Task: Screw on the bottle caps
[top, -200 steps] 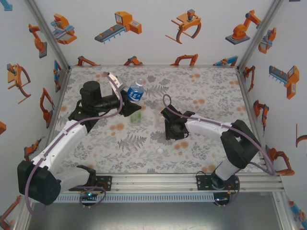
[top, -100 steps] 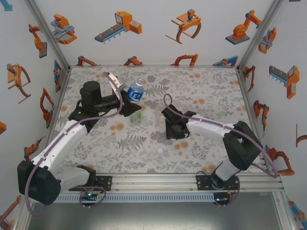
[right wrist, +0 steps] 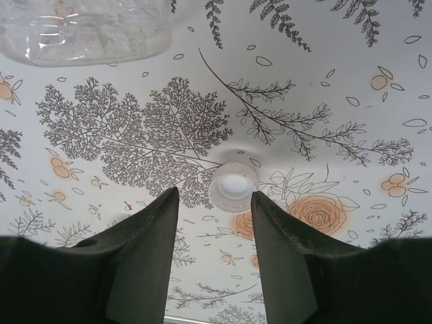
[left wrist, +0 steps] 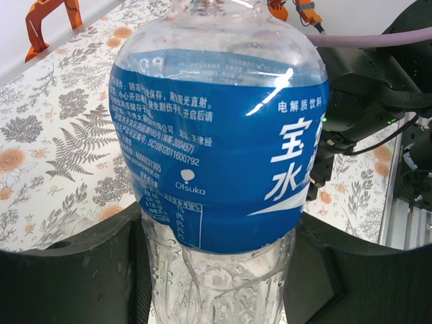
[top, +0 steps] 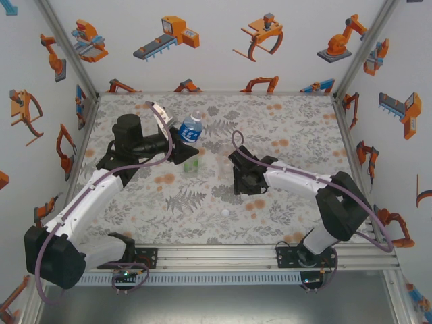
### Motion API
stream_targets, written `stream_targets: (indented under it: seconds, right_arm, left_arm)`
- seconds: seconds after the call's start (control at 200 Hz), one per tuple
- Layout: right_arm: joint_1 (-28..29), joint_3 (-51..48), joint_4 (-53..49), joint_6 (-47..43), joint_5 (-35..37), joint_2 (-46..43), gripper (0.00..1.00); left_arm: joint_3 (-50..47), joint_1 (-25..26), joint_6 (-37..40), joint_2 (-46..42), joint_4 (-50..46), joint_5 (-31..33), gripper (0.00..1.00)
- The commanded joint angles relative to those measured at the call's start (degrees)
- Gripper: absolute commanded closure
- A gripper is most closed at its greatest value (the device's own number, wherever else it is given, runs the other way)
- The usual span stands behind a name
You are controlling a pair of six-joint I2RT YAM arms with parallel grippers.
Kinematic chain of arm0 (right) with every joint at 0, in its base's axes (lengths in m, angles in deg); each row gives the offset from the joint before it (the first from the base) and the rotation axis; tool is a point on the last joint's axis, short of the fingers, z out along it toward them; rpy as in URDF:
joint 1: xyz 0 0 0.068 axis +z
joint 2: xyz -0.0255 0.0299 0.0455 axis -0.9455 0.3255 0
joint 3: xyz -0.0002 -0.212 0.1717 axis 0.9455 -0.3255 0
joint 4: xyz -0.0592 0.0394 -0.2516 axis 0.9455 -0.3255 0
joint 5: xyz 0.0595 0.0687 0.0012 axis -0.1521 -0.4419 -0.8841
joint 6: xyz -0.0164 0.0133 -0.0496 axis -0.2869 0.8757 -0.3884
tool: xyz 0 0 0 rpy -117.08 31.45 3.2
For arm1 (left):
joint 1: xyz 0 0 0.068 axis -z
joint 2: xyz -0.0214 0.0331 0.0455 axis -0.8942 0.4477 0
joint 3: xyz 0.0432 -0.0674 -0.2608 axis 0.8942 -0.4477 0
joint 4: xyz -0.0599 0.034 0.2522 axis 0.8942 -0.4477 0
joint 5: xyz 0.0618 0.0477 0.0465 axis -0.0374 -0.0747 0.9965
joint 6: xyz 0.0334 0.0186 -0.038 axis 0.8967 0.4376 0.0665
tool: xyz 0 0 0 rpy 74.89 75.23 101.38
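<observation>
Looking through the right wrist camera, we see the right gripper [right wrist: 214,194] low over the table [top: 297,128], jaws apart and nothing held between them. A white cap [right wrist: 234,186] lies flat on the floral surface just ahead of the gap. As far as we can tell it touches neither finger, and it sits a little closer to the finger on the right of that view [right wrist: 287,243] than to the other.

We judge that the coming move turns on this offset. The cap is round, so no long axis matters, but the jaws need to go forward and slightly to that side before closing, or one tip may nudge the cap away. A clear bottle [right wrist: 81,27] shows beyond the cap and to its left, well apart from it; we cannot tell how it lies.

From above, this gripper sits near the middle of the table. The cap [top: 225,212] rests toward the near edge, closer to the right arm than to the left.

The left gripper [left wrist: 217,270] is clamped on the lower body of the blue-label bottle [left wrist: 216,148], which is held in the air left of centre, toward the far side of the table. We cannot tell whether its neck carries a cap. The step in hand, in our judgement, is picking up the cap under the right jaws.
</observation>
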Motion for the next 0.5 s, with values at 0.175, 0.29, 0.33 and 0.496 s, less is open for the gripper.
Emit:
stream_targets:
  seconds: [0.175, 0.29, 0.33, 0.496]
  right_arm:
    - [-0.4, -1.3, 0.2, 0.4, 0.5, 1.3, 0.54]
    - [-0.4, -1.3, 0.1, 0.2, 0.8, 0.9, 0.54]
    - [-0.4, -1.2, 0.0, 0.2, 0.7, 0.8, 0.54]
    - [-0.4, -0.9, -0.4, 0.2, 0.8, 0.0, 0.54]
  left_arm:
    - [2.1, 0.2, -0.2, 0.1, 0.7, -0.5, 0.9]
    - [2.2, 0.2, -0.2, 0.1, 0.8, -0.5, 0.9]
    - [2.1, 0.2, -0.2, 0.2, 0.8, -0.5, 0.9]
    - [2.2, 0.2, -0.3, 0.2, 0.7, -0.5, 0.9]
